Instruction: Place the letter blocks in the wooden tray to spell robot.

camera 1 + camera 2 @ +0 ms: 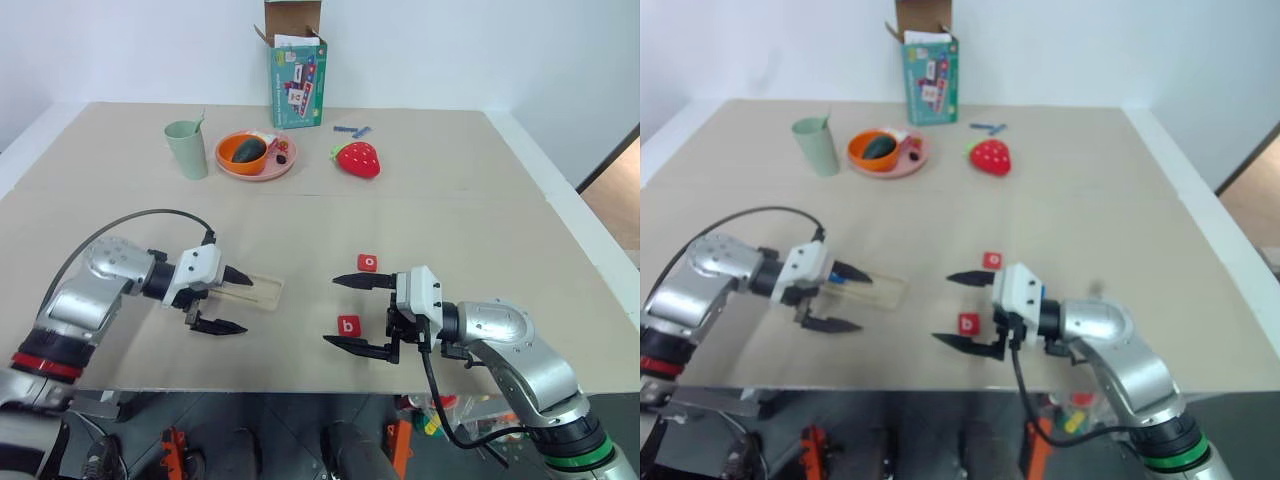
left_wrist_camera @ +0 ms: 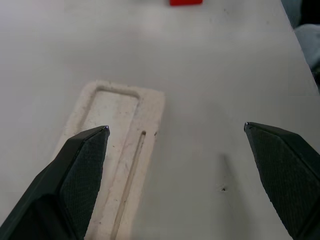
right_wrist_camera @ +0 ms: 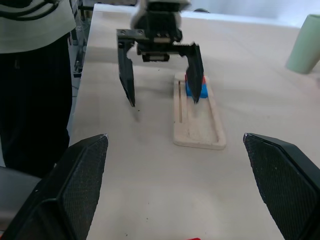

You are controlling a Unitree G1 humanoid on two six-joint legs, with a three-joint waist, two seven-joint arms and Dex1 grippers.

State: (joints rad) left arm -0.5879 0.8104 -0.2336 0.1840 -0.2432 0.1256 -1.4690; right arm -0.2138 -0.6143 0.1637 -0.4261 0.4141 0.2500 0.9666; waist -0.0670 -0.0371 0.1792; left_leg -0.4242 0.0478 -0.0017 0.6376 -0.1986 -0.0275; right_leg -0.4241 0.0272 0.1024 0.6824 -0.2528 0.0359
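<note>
The wooden tray [image 1: 264, 293] lies near the table's front left. My left gripper [image 1: 247, 303] hovers open over its left end. In the right wrist view a blue letter block [image 3: 188, 89] and a red one [image 3: 204, 80] sit in the tray's far end, partly behind a finger of the left gripper [image 3: 162, 102]. A red "o" block [image 1: 368, 262] and a red "b" block [image 1: 348, 325] lie on the table to the tray's right. My right gripper [image 1: 330, 312] is open and points left. The "b" block shows between its two fingers, which hold nothing.
At the back stand a green cup [image 1: 186, 148], a round pink plate [image 1: 255, 157] with an orange bowl holding a dark object on it, a red strawberry toy [image 1: 358, 159] and an open teal box [image 1: 297, 85]. Small blue pieces [image 1: 352, 130] lie near the box. The table's front edge runs just below both grippers.
</note>
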